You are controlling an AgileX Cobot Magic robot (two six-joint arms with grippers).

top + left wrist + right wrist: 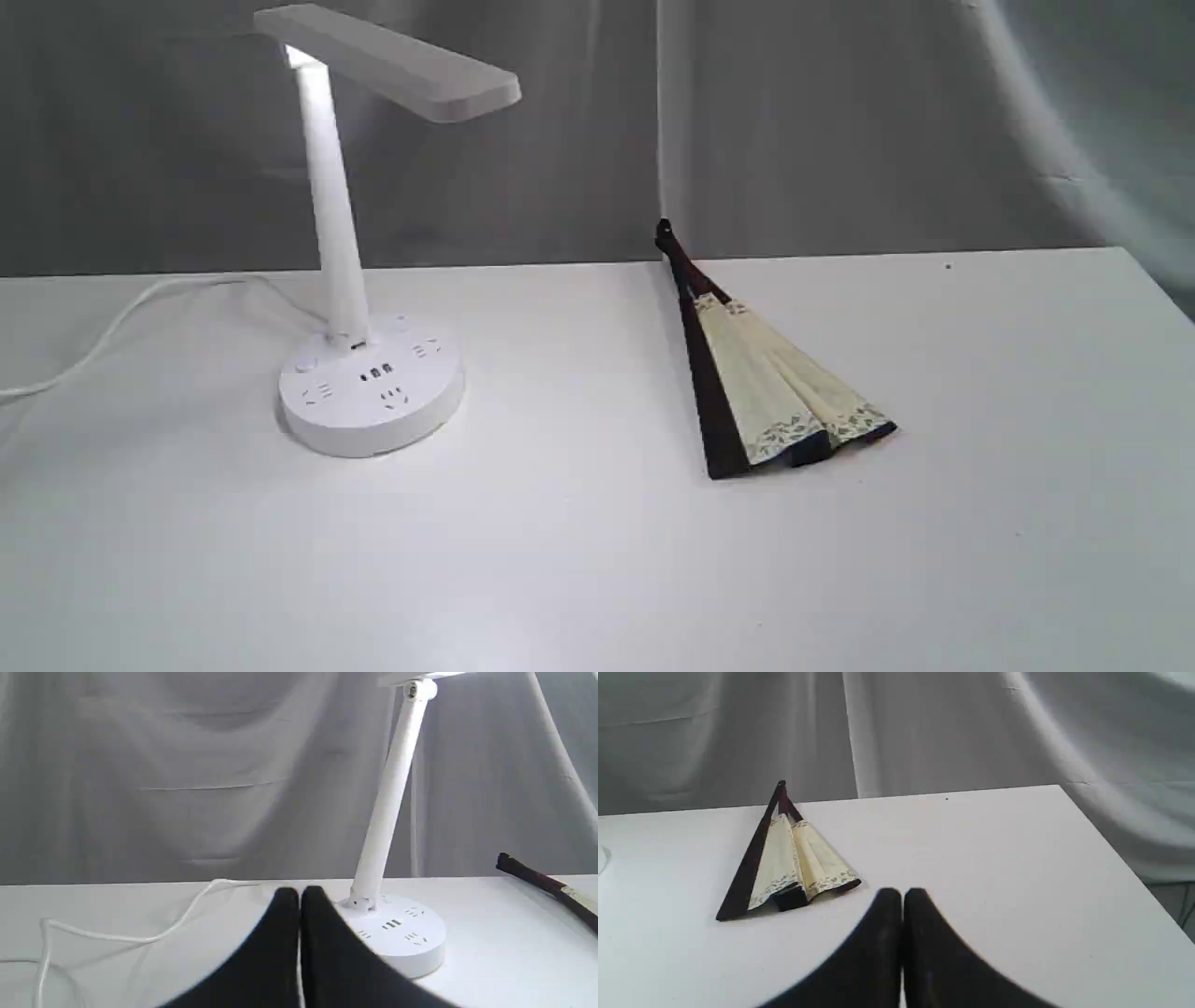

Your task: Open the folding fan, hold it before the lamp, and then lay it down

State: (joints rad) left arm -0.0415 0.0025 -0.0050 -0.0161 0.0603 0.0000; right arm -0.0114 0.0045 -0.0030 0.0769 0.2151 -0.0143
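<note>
Folding fan (775,387) part-spread on desk (579,560). Left pincer (300,900), right pincer (902,900) pinched together, empty. Widen both; grip one guard (714,411) each, spread slowly.

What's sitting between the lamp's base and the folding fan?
Nothing: in the exterior view only bare white table separates the lamp from the folding fan.
</note>
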